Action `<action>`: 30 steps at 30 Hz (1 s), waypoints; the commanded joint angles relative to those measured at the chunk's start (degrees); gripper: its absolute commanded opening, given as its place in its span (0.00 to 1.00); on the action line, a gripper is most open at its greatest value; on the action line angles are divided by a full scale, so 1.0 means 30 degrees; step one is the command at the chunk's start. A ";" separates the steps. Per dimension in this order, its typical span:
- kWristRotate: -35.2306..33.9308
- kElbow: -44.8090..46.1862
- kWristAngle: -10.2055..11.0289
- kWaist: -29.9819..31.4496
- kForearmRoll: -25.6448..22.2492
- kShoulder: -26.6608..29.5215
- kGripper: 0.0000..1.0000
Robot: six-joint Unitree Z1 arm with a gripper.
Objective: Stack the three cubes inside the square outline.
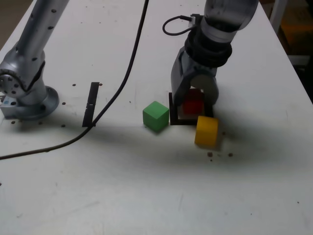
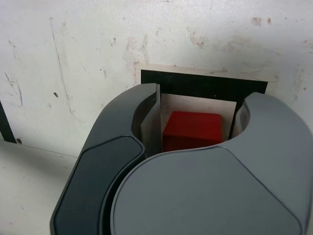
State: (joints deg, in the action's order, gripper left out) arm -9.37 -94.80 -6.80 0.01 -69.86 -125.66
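The red cube (image 1: pixel 192 104) (image 2: pixel 191 130) rests on the white centre of the square outline (image 1: pixel 172 107) (image 2: pixel 205 84). My gripper (image 1: pixel 195 101) (image 2: pixel 195 105) reaches down over it, one finger on each side. The wrist view shows a thin gap between the cube and each finger, so the gripper is open and not holding it. The green cube (image 1: pixel 156 116) sits on the table just outside the outline on the exterior view's left. The yellow cube (image 1: pixel 207 130) stands at the outline's near corner on the exterior view's right.
The arm's base (image 1: pixel 29 100) is bolted at the exterior view's left. A black cable (image 1: pixel 122 83) runs across the table from the back to the near left. A narrow black strip (image 1: pixel 91 104) lies between the base and the cubes. The table's right edge (image 1: pixel 293 63) is close.
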 commanded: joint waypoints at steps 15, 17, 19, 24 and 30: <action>-0.1318 -0.0193 0.3432 -0.0558 -0.2070 0.2444 0.76; -0.1377 -0.0278 0.3553 -0.0583 -0.2603 0.2765 0.76; -0.1375 -0.0549 0.3520 -0.0433 -0.3097 0.3204 0.76; -0.1290 -0.1760 0.2957 0.0488 -0.3821 0.4130 0.76; -0.1192 -0.2629 0.1774 0.1701 -0.3818 0.4319 0.76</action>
State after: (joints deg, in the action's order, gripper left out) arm -13.04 -102.23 -1.17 4.59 -81.39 -112.75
